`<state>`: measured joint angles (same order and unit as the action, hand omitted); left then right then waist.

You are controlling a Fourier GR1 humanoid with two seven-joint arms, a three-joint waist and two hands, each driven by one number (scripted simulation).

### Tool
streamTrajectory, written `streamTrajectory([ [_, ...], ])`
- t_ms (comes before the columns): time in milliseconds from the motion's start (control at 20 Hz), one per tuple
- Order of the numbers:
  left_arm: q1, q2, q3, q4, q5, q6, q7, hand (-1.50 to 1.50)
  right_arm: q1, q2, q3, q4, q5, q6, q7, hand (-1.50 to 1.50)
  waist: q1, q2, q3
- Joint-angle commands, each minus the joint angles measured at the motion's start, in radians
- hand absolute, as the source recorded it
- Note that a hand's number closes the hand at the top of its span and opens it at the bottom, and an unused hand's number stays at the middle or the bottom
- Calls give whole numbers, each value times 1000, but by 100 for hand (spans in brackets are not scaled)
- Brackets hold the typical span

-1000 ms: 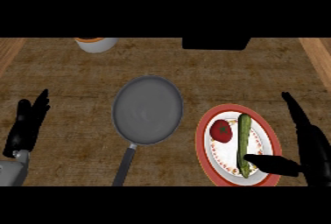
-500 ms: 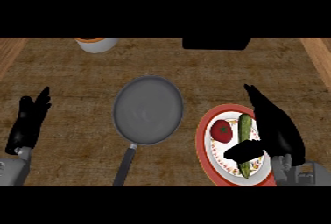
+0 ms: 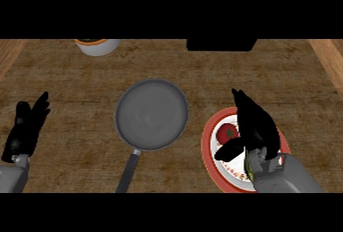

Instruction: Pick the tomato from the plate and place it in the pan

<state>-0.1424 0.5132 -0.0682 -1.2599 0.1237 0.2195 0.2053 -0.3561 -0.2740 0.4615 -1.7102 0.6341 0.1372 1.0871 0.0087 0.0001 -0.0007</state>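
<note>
Tomato (image 3: 227, 132) on plate (image 3: 208, 149), open right hand (image 3: 256, 127) overlapping, pan (image 3: 151, 114) beside

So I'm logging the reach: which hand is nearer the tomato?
Right. The right hand is over the plate, just beside the tomato; the left hand rests far across the pan.

tomato (image 3: 226, 132) red | plate (image 3: 208, 153) red rim, poss. speckled | pan (image 3: 151, 114) grey

Both robot hands open: left (image 3: 25, 129), right (image 3: 254, 124).
</note>
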Motion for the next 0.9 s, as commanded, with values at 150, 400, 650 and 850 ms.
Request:
streamTrajectory([
  [150, 10, -25, 40, 24, -35, 6, -19, 0, 12, 39, -26, 70, 41, 78, 49, -150, -7, 0, 1],
  [400, 17, -32, 68, 11, -32, -49, -13, 0, 9, 104, -29, 143, 95, 73, 6, -150, -6, 0, 1],
  [650, -19, -76, 76, 50, -96, -43, -36, 0, 7, 129, -74, 143, 131, 98, -17, -150, -10, 0, 0],
  [850, 24, -95, 96, 30, -110, -58, -40, 0, 65, 154, -79, 179, 178, 52, -84, -150, -8, 0, 1],
])
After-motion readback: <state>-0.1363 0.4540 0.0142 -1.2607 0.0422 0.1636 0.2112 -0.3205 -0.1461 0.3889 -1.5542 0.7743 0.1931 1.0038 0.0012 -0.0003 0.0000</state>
